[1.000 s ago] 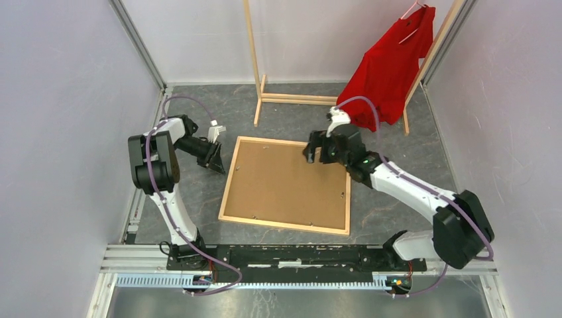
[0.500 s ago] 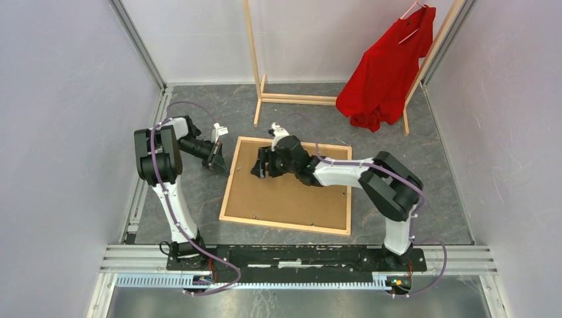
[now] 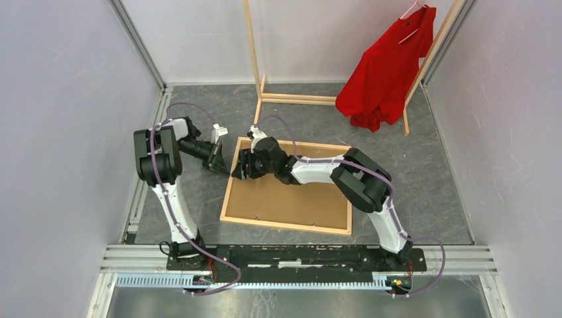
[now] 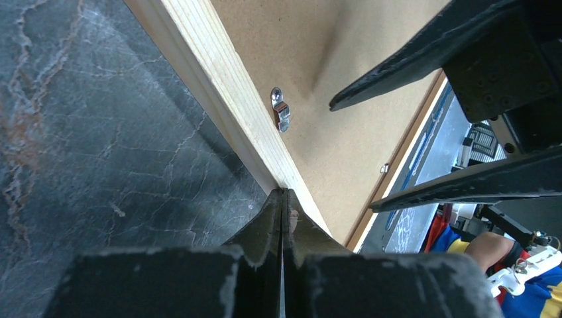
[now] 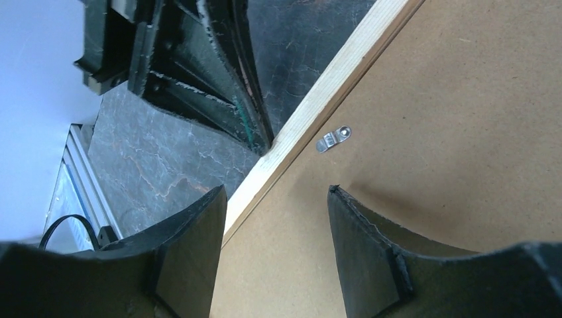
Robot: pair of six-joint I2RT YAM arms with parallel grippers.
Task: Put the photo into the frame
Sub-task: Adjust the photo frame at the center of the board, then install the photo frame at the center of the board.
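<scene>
Left gripper (image 4: 283,199): squeezed shut, nothing held, tips touched against the frame (image 4: 212,79) edge.
Right gripper (image 5: 277,199): spread apart above that frame edge, nothing held.

Well beyond the right gripper (image 3: 240,169) stands a tall light wooden clothes rack (image 3: 298,99) hung with a red shirt (image 3: 388,66). Beneath that gripper lies a brown fibreboard backing board (image 3: 291,192) bearing a small silver clip (image 5: 333,138), on a dark grey marbled tabletop (image 3: 424,172).

The left arm (image 3: 167,195) and the right arm (image 3: 317,169) are both wearing smooth white shells between bulky black joint housings — each is carrying a thin purple cable (image 3: 189,104) looped along its links from the black base.
</scene>
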